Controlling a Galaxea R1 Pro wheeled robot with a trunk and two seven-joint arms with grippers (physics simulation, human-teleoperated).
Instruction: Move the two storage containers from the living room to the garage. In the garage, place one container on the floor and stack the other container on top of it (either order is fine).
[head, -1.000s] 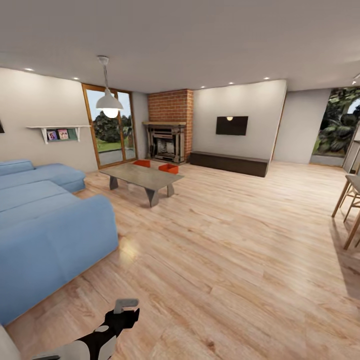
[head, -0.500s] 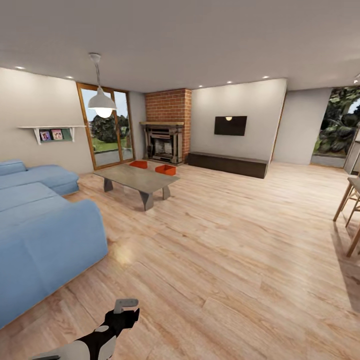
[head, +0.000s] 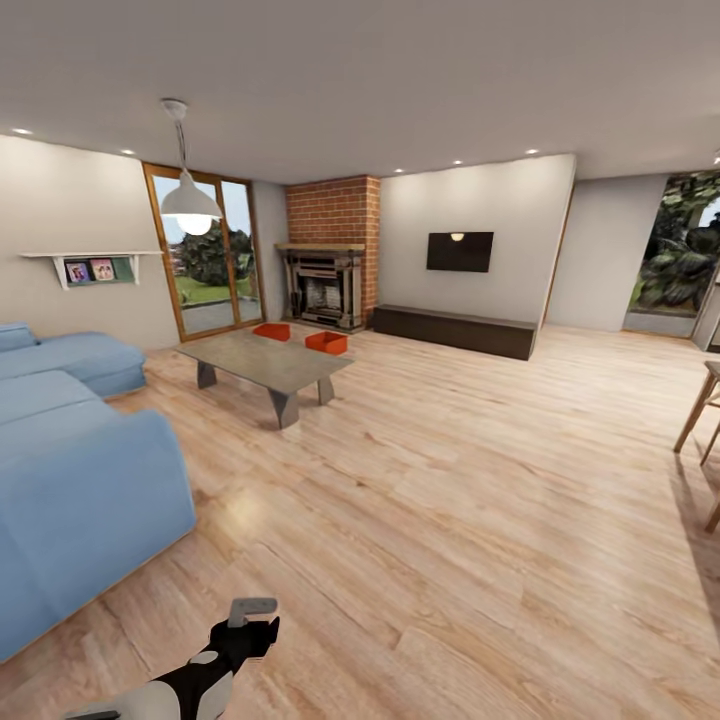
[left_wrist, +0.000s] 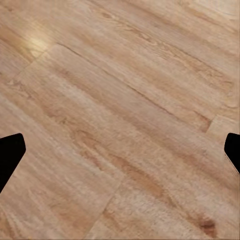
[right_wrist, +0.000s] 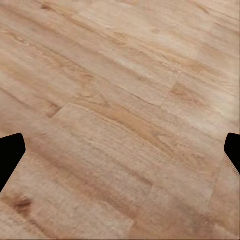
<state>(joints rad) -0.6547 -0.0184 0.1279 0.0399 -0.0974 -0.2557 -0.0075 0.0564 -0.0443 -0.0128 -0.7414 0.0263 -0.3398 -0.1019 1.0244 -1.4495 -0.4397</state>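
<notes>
Nearest to me, low in the head view, my left arm reaches forward over the floor, a black and white forearm ending in my left gripper, a grey, blocky tip held level above the boards. Through the left wrist camera I see my left fingertips as two dark wedges at opposite edges of the picture, spread wide with nothing between them. My right gripper stands the same way in the right wrist view, its dark tips far apart over bare planks and gripping nothing. The wood floor is light plank with long grain streaks, knots and a soft sheen. To my left sits a blue sofa, smooth and rounded at the corners. Beyond it stands a low coffee table with a flat grey top on angled legs. Just past the table, on the planks in front of the red brick fireplace, lie the two storage containers, orange-red, rectangular and open-topped, set a little apart from each other. A white pendant lamp hangs near wood-framed glass doors. A dark flat television hangs on the pale far wall above a long dark bench. I can read no writing anywhere.
</notes>
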